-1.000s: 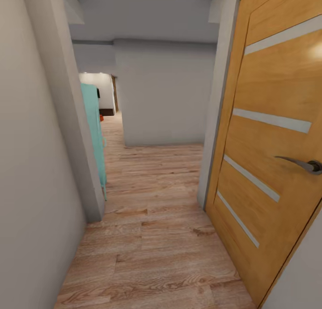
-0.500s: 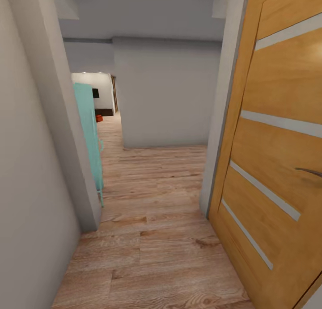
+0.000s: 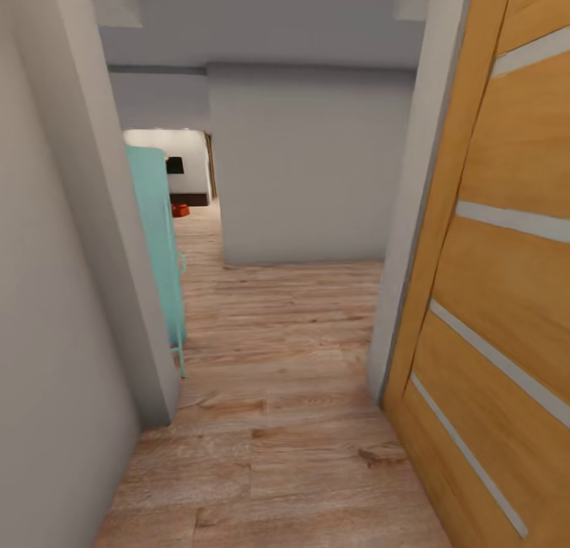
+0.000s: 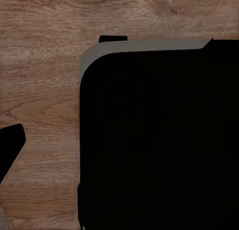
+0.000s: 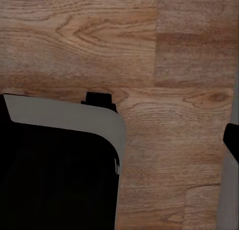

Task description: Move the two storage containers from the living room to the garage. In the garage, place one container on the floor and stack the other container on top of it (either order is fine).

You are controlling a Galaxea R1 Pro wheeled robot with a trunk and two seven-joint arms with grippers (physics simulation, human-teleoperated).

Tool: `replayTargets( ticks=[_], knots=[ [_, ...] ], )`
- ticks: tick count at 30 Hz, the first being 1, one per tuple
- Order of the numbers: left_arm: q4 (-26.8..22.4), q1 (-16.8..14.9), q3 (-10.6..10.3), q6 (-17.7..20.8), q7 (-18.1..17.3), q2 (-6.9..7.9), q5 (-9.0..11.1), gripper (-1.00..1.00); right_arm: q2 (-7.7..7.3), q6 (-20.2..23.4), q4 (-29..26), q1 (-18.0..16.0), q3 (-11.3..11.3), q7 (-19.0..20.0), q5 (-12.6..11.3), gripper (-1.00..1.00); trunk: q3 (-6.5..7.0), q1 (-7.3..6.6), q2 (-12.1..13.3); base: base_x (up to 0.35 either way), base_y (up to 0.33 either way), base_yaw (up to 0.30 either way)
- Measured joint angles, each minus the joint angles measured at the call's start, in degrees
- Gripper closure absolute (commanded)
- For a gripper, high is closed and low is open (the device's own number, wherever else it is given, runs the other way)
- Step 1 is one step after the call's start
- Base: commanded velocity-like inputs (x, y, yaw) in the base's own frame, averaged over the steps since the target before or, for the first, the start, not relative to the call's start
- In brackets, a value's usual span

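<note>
I am in a hallway with light wood-plank flooring (image 3: 277, 421). Far down the passage a doorway opens onto the living room, where a small orange-red thing (image 3: 180, 210) sits on the floor below a black screen (image 3: 175, 165); it looks like one of the storage containers, too small to make out in detail. The garage is out of view. Both wrist views look straight down at the planks and my black, grey-edged base (image 4: 159, 140) (image 5: 55, 170). A dark tip (image 4: 10, 148) juts in at the edge of the left wrist view and another (image 5: 232, 140) at the edge of the right wrist view.
An open orange wooden door (image 3: 499, 294) with pale stripes stands close on my right. A grey wall corner (image 3: 119, 255) is close on my left, with a turquoise cabinet (image 3: 162, 255) behind it. A grey wall (image 3: 309, 168) faces me; the passage continues past it on the left.
The whole view has shifted: I have rolled forward, the door has slid further right and its handle has left the picture. The far doorway looks slightly nearer.
</note>
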Motion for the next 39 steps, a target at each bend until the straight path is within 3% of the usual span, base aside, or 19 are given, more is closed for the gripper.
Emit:
replayTargets(
  ticks=[39],
  knots=[
    [0.0, 0.0, 0.0, 0.08, 0.0, 0.0, 0.03, -1.0, 0.02, -0.17, -0.23, 0.0, -0.02, -0.07, 0.13, -1.0, 0.0, 0.0, 0.0, 0.322, 0.0, 0.019]
  ],
)
